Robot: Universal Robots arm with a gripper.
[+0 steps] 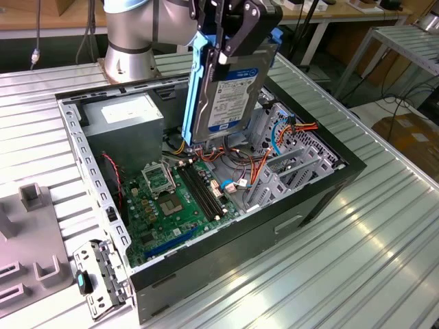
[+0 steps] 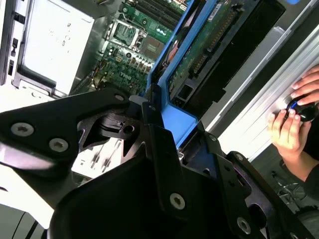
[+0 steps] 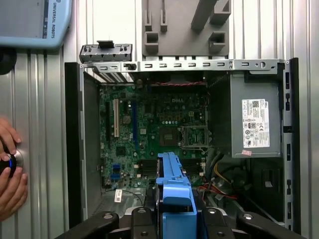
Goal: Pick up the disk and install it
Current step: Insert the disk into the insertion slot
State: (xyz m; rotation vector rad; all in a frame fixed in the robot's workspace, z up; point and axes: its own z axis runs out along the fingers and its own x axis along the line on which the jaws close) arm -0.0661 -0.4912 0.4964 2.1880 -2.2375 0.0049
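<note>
Silver metal with blue side rails, the disk (image 1: 226, 103) is hanging upright on edge above the open computer case (image 1: 274, 229), which is lying toward the middle of the desk (image 1: 357, 267); the end effector (image 1: 236, 48) is gripping it firmly by its upper end. The disk is hovering over the wiring between the motherboard (image 1: 171, 199) and the grey drive cage (image 1: 291, 171). Doing this step well is, I judge, calling for keeping the disk plumb, squaring its rails to the cage, and staying clear of the orange cables (image 1: 302, 128). Counting: one disk; one case; one grey power box (image 1: 127, 120); one latch bracket (image 1: 96, 281) lying on the desk just beside a corner of the case; two hands (image 3: 11, 191) of a person resting on the desk beside the case.
</note>
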